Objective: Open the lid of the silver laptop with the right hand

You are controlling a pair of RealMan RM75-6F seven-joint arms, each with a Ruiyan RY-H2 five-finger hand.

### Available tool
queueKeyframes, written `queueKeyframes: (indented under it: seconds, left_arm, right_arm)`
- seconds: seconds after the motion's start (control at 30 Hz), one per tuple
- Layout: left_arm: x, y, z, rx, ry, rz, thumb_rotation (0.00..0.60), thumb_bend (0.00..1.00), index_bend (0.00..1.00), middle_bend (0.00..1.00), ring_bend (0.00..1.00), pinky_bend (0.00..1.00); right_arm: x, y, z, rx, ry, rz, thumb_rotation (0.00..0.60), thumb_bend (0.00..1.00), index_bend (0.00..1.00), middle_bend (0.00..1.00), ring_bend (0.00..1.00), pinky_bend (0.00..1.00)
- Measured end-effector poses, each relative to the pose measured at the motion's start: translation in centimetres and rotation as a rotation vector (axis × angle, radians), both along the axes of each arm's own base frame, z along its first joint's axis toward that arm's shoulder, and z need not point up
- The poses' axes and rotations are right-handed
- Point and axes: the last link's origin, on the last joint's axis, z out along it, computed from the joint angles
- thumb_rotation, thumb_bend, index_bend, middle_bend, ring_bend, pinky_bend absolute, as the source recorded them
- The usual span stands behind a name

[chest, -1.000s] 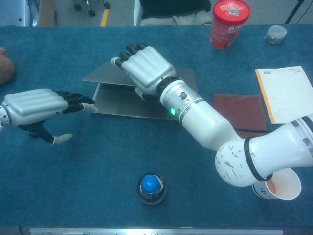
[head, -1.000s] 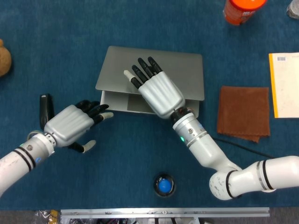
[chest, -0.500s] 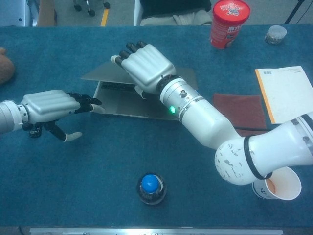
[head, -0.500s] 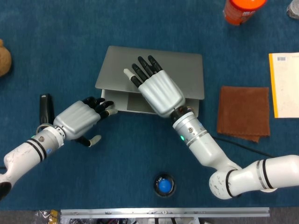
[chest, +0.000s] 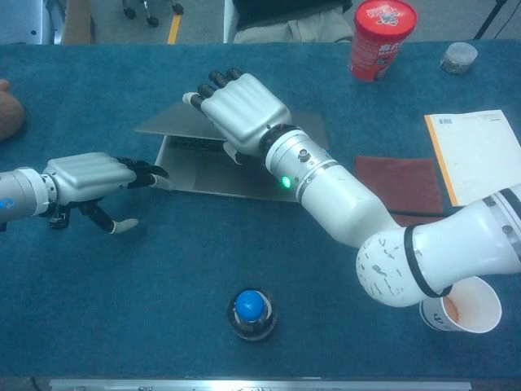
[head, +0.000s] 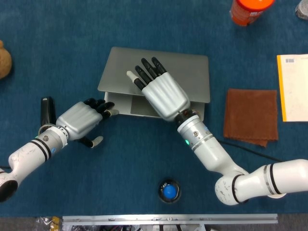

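Head view: right hand (head: 161,94) lies over the laptop (head: 192,77), fingers (head: 147,71) on the lid (head: 120,67), which stands a little off the base; thumb appears hooked under the front edge (cannot confirm a firm hold). Left hand (head: 79,120) sits just left of the base's near corner, fingertips touching it, fingers apart, holding nothing. Brown cloth (head: 250,115) lies well right of the right hand.

Chest view: right hand (chest: 242,110) props the lid (chest: 167,124) partly raised; left hand (chest: 88,177) is beside the base (chest: 203,173). Risk: lid slips off the thumb and drops, or the base lifts and slides if the left hand's bracing fails.
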Motion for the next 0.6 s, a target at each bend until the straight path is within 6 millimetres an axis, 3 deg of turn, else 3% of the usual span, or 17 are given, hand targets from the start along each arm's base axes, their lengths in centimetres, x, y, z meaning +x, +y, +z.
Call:
queueKeyframes:
  seconds: [0.6]
  left_arm:
    - [-0.1, 0.0, -0.3, -0.006, 0.009, 0.005, 0.395, 0.40, 0.08, 0.02, 0.00, 0.04]
  right_arm:
    - [-0.7, -1.7, 1.5, -0.051, -0.013, -0.037, 0.600, 0.39, 0.12, 0.15, 0.00, 0.11]
